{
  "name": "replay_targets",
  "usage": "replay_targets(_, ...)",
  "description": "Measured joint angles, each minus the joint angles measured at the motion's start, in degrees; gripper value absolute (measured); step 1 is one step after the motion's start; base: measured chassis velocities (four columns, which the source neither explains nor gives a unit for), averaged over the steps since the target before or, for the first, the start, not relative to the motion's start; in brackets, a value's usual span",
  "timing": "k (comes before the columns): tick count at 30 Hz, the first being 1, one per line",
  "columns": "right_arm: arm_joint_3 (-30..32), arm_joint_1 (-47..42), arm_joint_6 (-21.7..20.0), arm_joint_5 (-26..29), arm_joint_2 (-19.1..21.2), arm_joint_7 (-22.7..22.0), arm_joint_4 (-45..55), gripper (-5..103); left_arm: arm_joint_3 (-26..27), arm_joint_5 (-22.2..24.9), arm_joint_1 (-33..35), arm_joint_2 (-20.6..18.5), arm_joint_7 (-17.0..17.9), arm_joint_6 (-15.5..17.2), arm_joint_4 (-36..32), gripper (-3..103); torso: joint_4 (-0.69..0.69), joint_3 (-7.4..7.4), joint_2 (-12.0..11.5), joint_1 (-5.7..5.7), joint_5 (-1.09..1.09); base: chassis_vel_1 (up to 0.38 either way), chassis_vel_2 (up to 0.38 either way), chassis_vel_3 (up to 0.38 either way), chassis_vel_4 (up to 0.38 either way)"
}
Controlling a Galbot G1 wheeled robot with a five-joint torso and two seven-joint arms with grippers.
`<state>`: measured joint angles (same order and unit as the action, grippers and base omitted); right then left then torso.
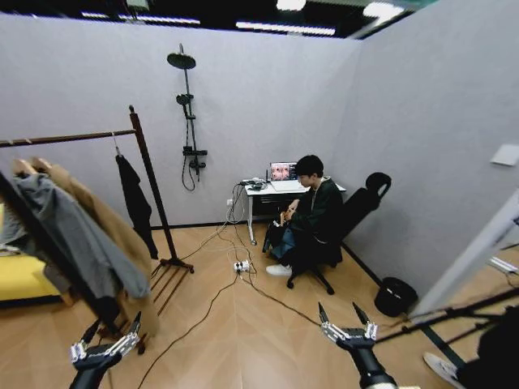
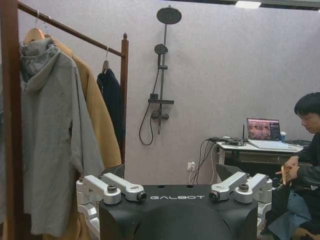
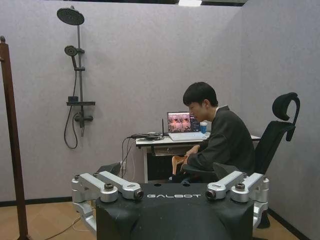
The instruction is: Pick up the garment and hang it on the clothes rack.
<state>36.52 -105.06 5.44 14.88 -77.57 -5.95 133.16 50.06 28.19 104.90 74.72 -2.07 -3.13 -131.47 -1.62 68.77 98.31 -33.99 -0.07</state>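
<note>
Head view: a wood-pattern floor (image 1: 243,340) is enclosed by plain grey walls (image 1: 268,105), with a shower fitting (image 1: 188,121) mounted on the far wall and cables trailing across the floor. The rack (image 1: 150,186) is seen at the robot's left, dark reddish wood with a knobbed post and one top bar. Three items are counted on the bar. The garment (image 1: 135,203) is hung at the far end, just beside the post, on a wooden hanger; it is plain black, long and limp, and clear of the floor. A tan coat (image 1: 97,215) and a grey jacket (image 1: 69,235) are hung nearer, touching each other and apart from the garment. Two grippers are counted. The left gripper (image 1: 105,339) is held low before the rack, fingers spread, nothing between them. The right gripper (image 1: 347,320) is held low over bare floor, fingers likewise spread and empty.
</note>
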Motion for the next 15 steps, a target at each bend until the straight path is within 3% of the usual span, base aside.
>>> replay_targets(3, 0.0, 0.0, 0.0, 0.0, 0.0, 0.0, 0.0, 100, 0.0, 0.0, 0.0, 0.0, 0.0, 0.0, 0.0, 100, 0.00, -0.01, 0.0, 0.05, 0.11, 0.296, -0.274, -0.281, 0.302)
replay_targets(8, 0.0, 0.0, 0.0, 0.0, 0.0, 0.0, 0.0, 100, 0.0, 0.0, 0.0, 0.0, 0.0, 0.0, 0.0, 100, 0.00, -0.01, 0.0, 0.05, 0.07, 0.140, -0.096, -0.162, 0.186)
replay_targets(15, 0.0, 0.0, 0.0, 0.0, 0.0, 0.0, 0.0, 100, 0.0, 0.0, 0.0, 0.0, 0.0, 0.0, 0.0, 100, 0.00, 0.03, 0.0, -0.06, 0.08, -0.020, -0.020, 0.035, 0.002)
